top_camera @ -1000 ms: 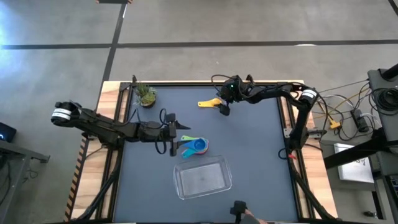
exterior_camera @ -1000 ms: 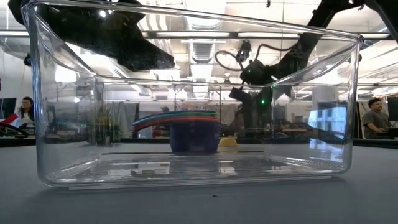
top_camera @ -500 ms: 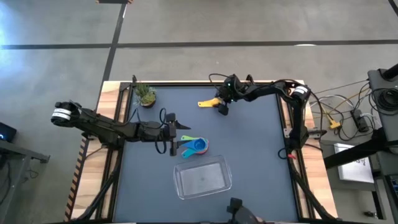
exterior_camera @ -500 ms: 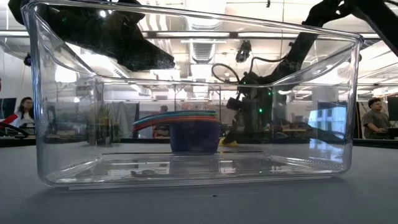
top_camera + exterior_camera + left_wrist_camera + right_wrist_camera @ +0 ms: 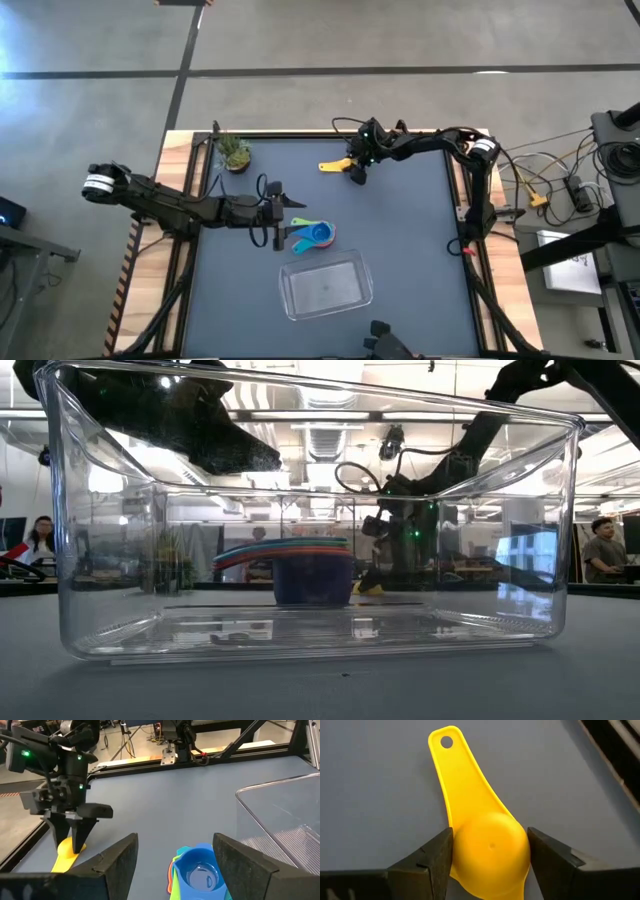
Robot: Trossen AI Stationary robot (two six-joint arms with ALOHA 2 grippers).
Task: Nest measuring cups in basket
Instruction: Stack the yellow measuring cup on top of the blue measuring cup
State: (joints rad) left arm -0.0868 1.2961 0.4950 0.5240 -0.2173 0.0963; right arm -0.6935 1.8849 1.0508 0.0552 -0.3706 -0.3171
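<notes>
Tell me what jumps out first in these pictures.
The yellow measuring cup, lying upside down at the table's far edge, sits between the right gripper's fingers. Nearer the middle, a stack of nested cups with a blue one on top stands just outside the clear basket, beside the left gripper.

The yellow cup's bowl is between the gripper's fingers in the right wrist view. In the low view it is just to the right of the nested cups and blurred by the basket's wall.
</notes>
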